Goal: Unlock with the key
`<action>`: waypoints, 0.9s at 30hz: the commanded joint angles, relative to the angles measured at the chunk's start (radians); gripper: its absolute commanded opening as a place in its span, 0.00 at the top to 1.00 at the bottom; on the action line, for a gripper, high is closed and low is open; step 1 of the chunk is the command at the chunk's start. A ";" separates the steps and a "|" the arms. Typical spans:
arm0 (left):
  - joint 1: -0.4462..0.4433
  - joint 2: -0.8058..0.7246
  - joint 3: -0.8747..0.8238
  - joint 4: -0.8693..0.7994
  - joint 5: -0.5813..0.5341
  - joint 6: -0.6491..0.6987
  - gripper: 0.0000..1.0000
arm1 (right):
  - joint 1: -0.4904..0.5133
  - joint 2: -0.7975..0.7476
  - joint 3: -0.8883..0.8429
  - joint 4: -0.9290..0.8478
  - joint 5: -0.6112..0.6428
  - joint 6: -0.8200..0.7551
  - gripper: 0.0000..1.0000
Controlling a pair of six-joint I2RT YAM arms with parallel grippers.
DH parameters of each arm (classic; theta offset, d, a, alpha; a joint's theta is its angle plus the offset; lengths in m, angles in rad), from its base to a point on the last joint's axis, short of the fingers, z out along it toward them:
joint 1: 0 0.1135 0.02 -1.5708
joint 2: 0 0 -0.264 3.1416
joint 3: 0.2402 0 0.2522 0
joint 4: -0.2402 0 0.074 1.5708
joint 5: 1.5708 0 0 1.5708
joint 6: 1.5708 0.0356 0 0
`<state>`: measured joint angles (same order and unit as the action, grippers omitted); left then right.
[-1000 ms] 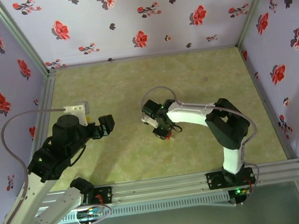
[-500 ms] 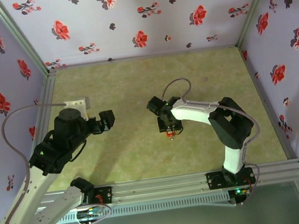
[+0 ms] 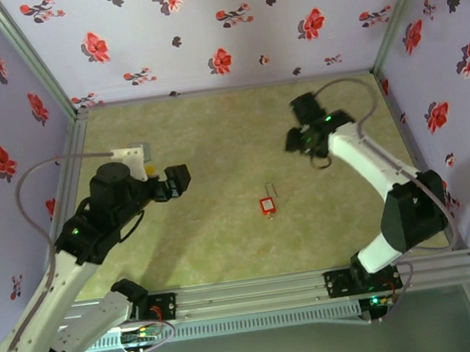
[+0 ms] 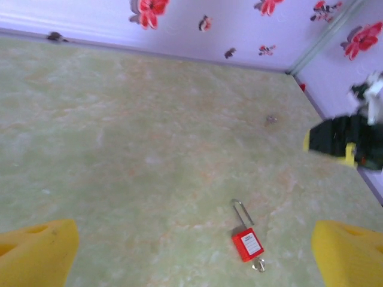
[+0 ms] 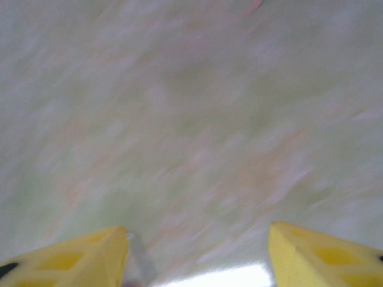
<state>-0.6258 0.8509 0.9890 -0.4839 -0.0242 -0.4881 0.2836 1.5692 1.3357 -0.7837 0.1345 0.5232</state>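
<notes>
Setting: lilac walls printed with red flowers close in a green marbled table (image 3: pixel 203 128) on three sides.
Padlock: a small red padlock (image 3: pixel 267 205) lies flat on the table, a little toward 5 o'clock from the table's middle in the top view, touching neither arm.
Shackle: the thin metal shackle (image 4: pixel 239 210) points toward 12 o'clock from the red body in the left wrist view. Whether it is latched or sprung is too small to tell.
Key: a small silvery key (image 4: pixel 258 265) sits at the body's bottom end, at 5 o'clock from it, apparently in the keyhole.
Left gripper: the left gripper (image 3: pixel 177 180) hangs at about 10 o'clock from the padlock, well apart from it. Its jaws are spread fully wide and hold nothing.
Right gripper: the right gripper (image 3: pixel 296 141) is up at 1 o'clock from the padlock, well apart. Its yellow fingers (image 5: pixel 323 251) stand apart with only blurred table between them.
Handling: the padlock is probably light, rigid and smooth, so it would likely skate on the table when pushed.
Hold: pinch the red body across its flat sides with one gripper. Take the key's bow with the other and turn it.
Risk: the key bow is tiny and low, so a pinch could slip off or drag the lock.
</notes>
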 commanded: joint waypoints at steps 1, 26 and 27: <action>-0.046 0.109 -0.039 0.199 0.085 0.012 0.00 | -0.120 0.135 0.099 -0.017 0.093 -0.245 0.43; -0.235 0.487 -0.046 0.547 0.140 -0.069 0.00 | -0.218 0.870 0.827 -0.175 0.145 -0.449 0.66; -0.236 0.490 -0.044 0.547 0.140 -0.069 0.00 | -0.219 0.877 0.836 -0.179 0.144 -0.450 0.66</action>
<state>-0.8593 1.3342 0.9470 0.0319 0.1062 -0.5449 0.0734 2.4096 2.1315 -0.9207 0.2539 0.0921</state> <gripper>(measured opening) 0.997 0.346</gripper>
